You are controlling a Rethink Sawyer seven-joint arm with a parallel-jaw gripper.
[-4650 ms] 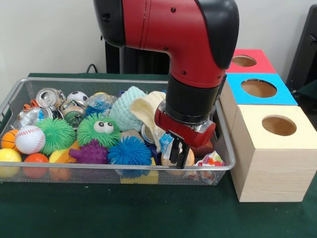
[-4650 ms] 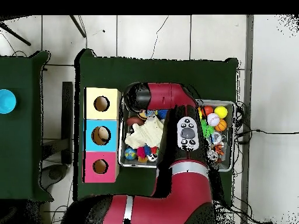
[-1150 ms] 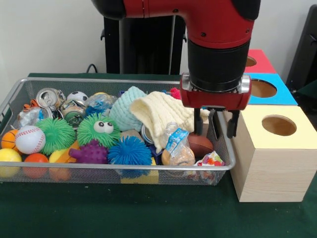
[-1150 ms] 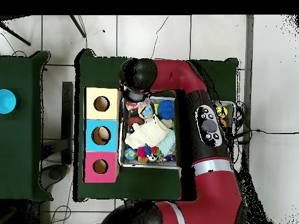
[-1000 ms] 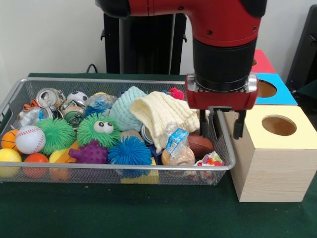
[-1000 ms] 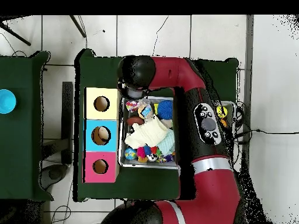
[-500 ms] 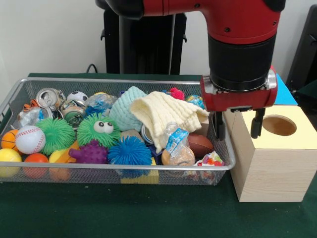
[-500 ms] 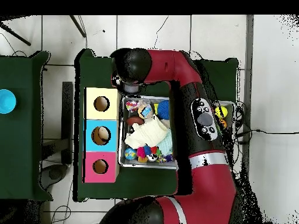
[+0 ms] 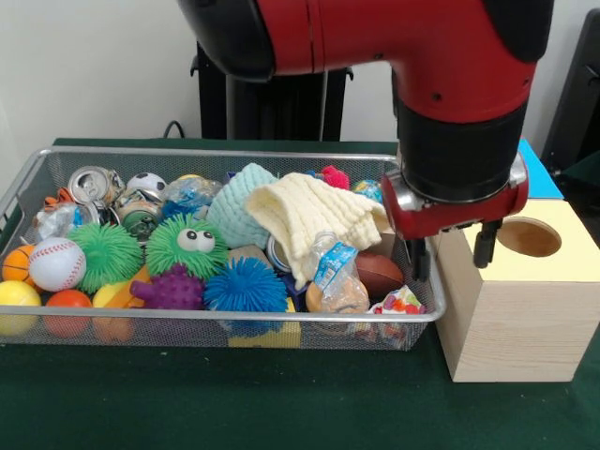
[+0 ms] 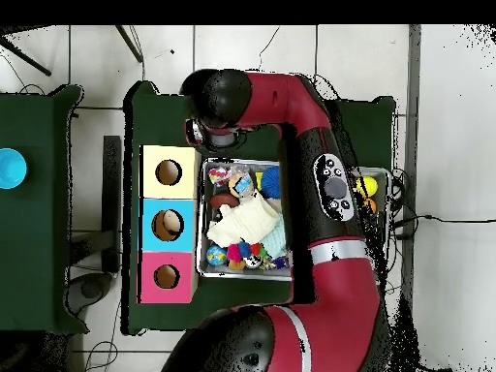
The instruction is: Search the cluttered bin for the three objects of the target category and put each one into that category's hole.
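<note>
While green cloth (image 9: 234, 403) covers the table, claw (image 9: 452, 255) spread, empty, tiled floor (image 10: 291, 58).

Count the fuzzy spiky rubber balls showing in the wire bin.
4 show, in a cluster at the bin's front: light green spiky ball, green one with googly eyes, purple knobbly one, blue one. Others may be buried under the clutter.

I can read no text, brand, number or sign anywhere. The blue label on the plastic bottle (image 9: 335, 277) in the wire bin (image 9: 216, 319) carries print too small for me to make out, and the crushed cans (image 9: 94, 184) show nothing legible.
</note>
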